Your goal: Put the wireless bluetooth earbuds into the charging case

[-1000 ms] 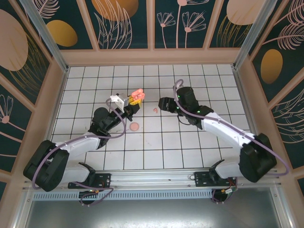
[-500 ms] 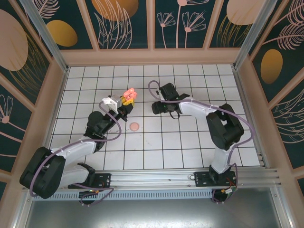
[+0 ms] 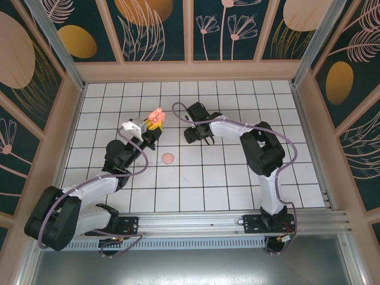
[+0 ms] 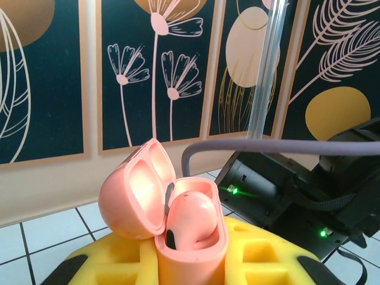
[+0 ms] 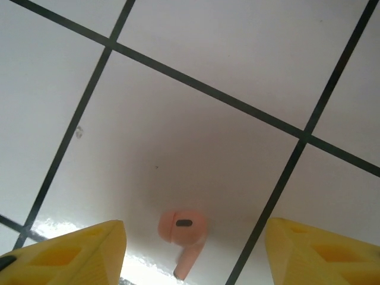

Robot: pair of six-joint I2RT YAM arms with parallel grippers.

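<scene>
The coral-pink charging case (image 4: 191,252) stands upright with its lid (image 4: 132,196) hinged open to the left. One pink earbud (image 4: 195,218) sits in it. My left gripper (image 4: 190,274) is shut on the case's lower body with its yellow pads; from above, the left gripper (image 3: 152,123) holds the case (image 3: 157,114) off the tiles. A second coral-pink earbud (image 5: 183,228) lies on a white tile, stem pointing toward the camera. My right gripper (image 5: 193,252) is open just above it, a yellow finger (image 5: 80,249) on each side, neither touching. From above, the right gripper (image 3: 191,134) covers that earbud.
A small round pink disc (image 3: 168,158) lies on the tiles below and between the two grippers. The right arm's black wrist (image 4: 285,190) and purple cable (image 4: 267,145) hang close behind the held case. Patterned walls (image 3: 190,29) enclose the white tiled floor.
The right arm has swung left and come down over the loose earbud, its jaws narrowing a little. The left gripper has carried the case a little to the left.
</scene>
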